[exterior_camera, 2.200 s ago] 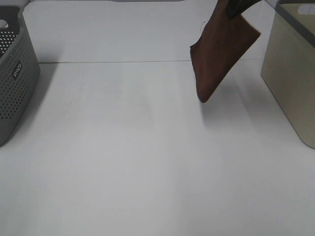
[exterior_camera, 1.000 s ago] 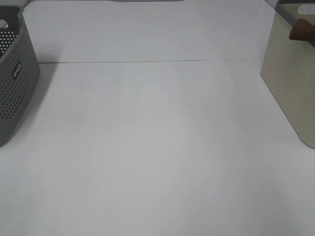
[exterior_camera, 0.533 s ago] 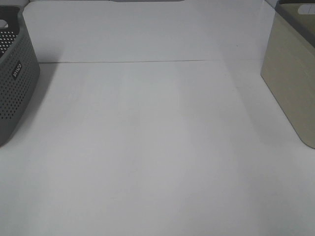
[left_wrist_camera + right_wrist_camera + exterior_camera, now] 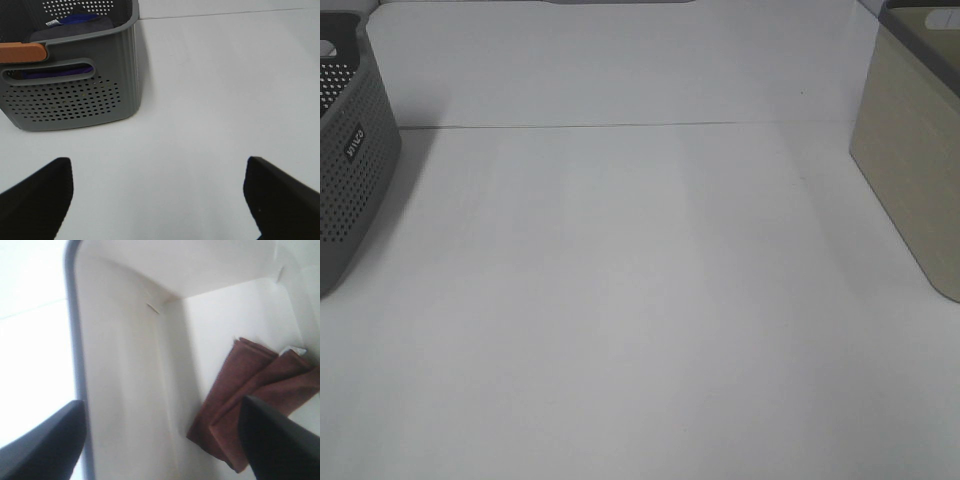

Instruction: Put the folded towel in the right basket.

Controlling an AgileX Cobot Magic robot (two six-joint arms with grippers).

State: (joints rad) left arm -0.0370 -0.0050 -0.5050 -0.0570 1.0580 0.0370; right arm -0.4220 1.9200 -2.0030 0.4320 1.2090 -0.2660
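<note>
The brown folded towel (image 4: 245, 400) lies on the floor of the beige right basket (image 4: 125, 390), seen only in the right wrist view. My right gripper (image 4: 160, 455) is open and empty above the basket, its fingers apart and clear of the towel. The basket's outer wall (image 4: 910, 160) shows at the right edge of the exterior view; the towel is hidden there. My left gripper (image 4: 160, 200) is open and empty over the table near the grey basket. Neither gripper shows in the exterior view.
A grey perforated basket (image 4: 345, 150) stands at the left edge of the white table (image 4: 620, 300). The left wrist view shows it (image 4: 75, 95) holding dark blue cloth (image 4: 75, 22) and an orange handle (image 4: 22, 51).
The right gripper carried the brown towel from above the table over to the right basket and let it go. The towel left the exterior view and now lies inside the basket.
</note>
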